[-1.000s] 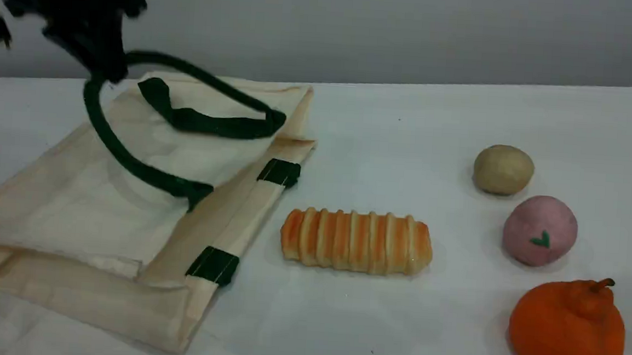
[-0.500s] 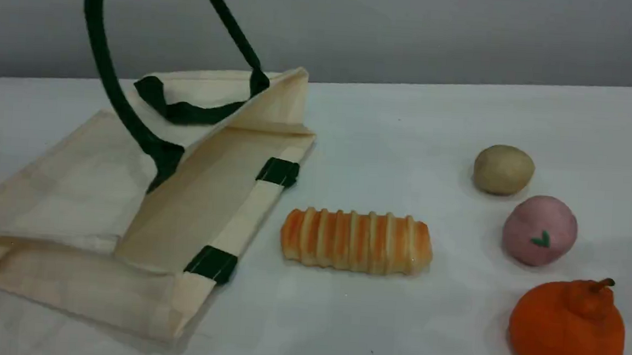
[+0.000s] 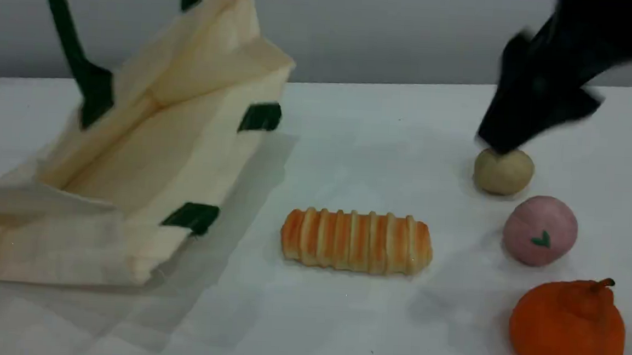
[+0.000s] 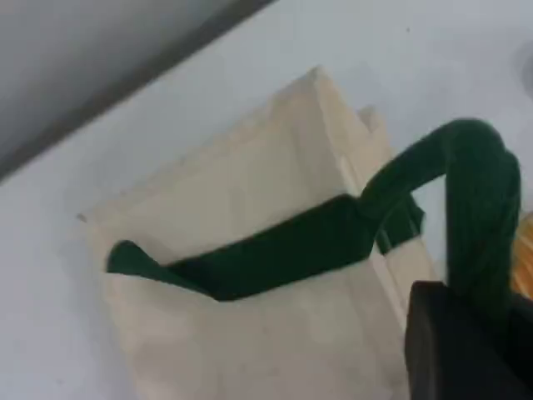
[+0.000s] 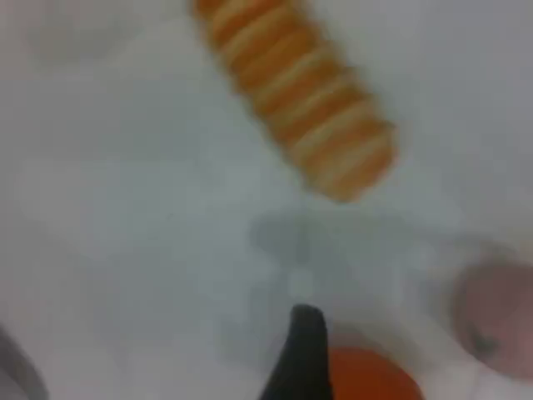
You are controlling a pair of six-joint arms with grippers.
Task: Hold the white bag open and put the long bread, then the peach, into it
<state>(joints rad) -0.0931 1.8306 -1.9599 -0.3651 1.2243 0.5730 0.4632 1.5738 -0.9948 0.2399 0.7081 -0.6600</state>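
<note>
The left gripper (image 4: pixel 466 333) is pressed together on the dark green strap handle (image 4: pixel 475 208) of the white bag (image 3: pixel 147 151), which hangs below it with its top edge lifted off the white table (image 3: pixel 340 327) and its mouth gaping toward the long bread (image 3: pixel 356 241); the bag's bottom rests on the table; a second green handle (image 4: pixel 250 262) lies slack across the cream canvas under that claw. The right gripper (image 5: pixel 304 350) is spread wide and pinches nothing; in the scene view its dark, blurred body (image 3: pixel 546 93) hovers just above the tan ball (image 3: pixel 503 171); the peach (image 3: pixel 540 230) sits nearer the camera than the claw, the orange stemmed fruit (image 3: pixel 567 331) nearer again; the bread lies well to the claw's left, between it and the bag.
</note>
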